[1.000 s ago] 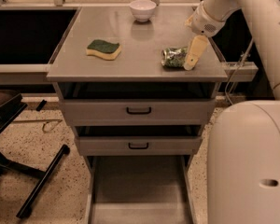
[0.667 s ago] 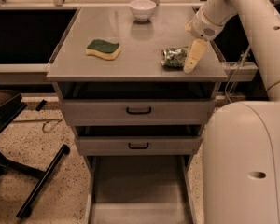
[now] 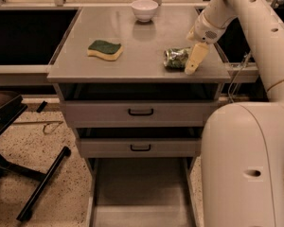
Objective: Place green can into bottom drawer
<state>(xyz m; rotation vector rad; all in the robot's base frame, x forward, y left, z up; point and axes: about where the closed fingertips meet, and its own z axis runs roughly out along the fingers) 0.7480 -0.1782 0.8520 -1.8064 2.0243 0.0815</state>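
Green can (image 3: 176, 58) lies on its side on the counter (image 3: 132, 34), right of centre. End effector (image 3: 193, 65) sits just beside its right end; open or closed, cannot tell. Bottom drawer (image 3: 141, 188) stands open, lower centre.

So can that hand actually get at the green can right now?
Probably yes: the hand sits right beside the green can on the cabinet top, nothing between them; sponge and bowl lie well away.

White rounded arm shells (image 3: 255, 27), small dark holes; cream tool (image 3: 191, 69) at tip
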